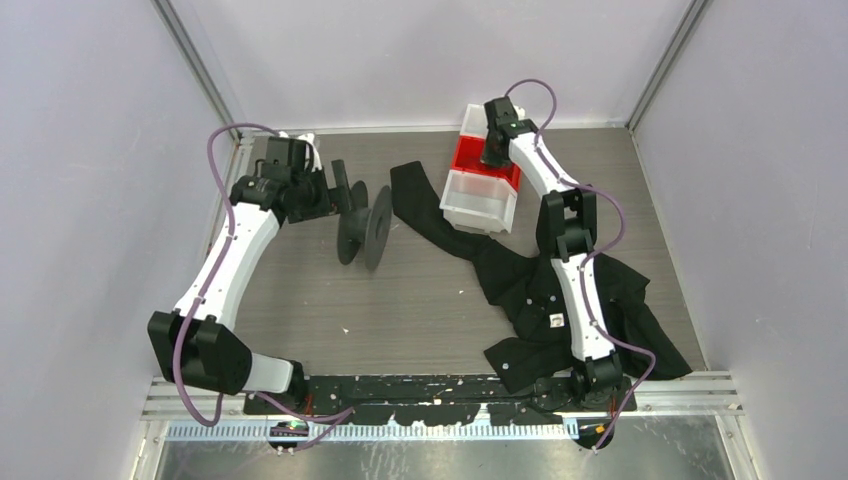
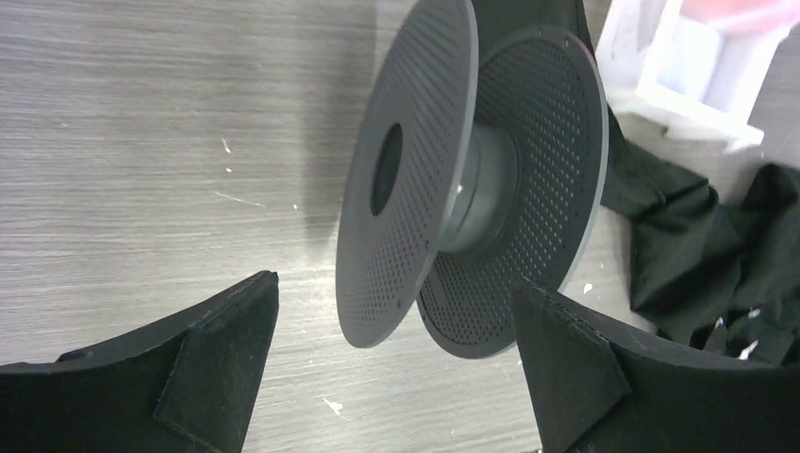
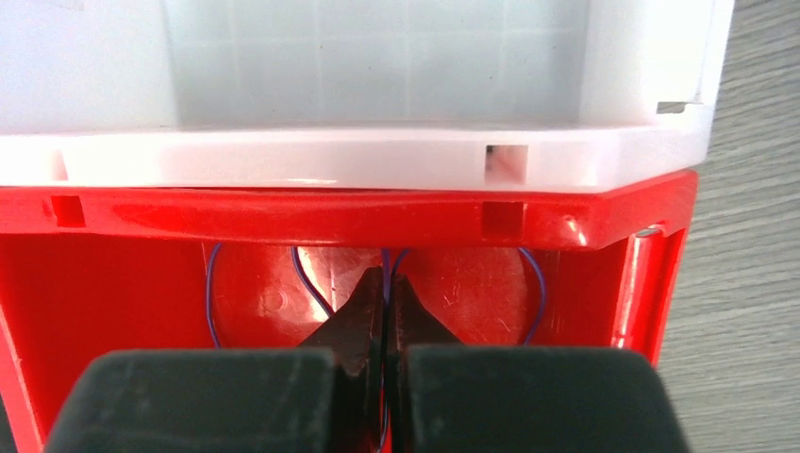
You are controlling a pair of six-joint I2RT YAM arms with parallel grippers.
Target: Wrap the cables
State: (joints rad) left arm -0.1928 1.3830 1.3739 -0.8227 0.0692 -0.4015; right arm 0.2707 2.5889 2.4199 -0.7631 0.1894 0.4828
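The right gripper [image 3: 387, 278] is pinching the thin cable [image 3: 208, 297] inside the red bin [image 3: 283, 217] while the left gripper [image 2: 394, 286] is gaping beside the bare reel [image 2: 415, 113], winding seemingly unstarted.

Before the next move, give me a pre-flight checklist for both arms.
1. Right fingers shut on the thin bluish wire inside the red plastic bin: ok.
2. Left fingers open, facing the dark grey perforated two-flanged reel: ok.
3. Reel upright on its rims on the grey wood-grain table: ok.
4. Reel hub bare for winding: ok.
5. Path from bin to reel free: not ok, the crumpled black cloth garment lies between.
6. Wire's loose loops untangled: cannot tell.
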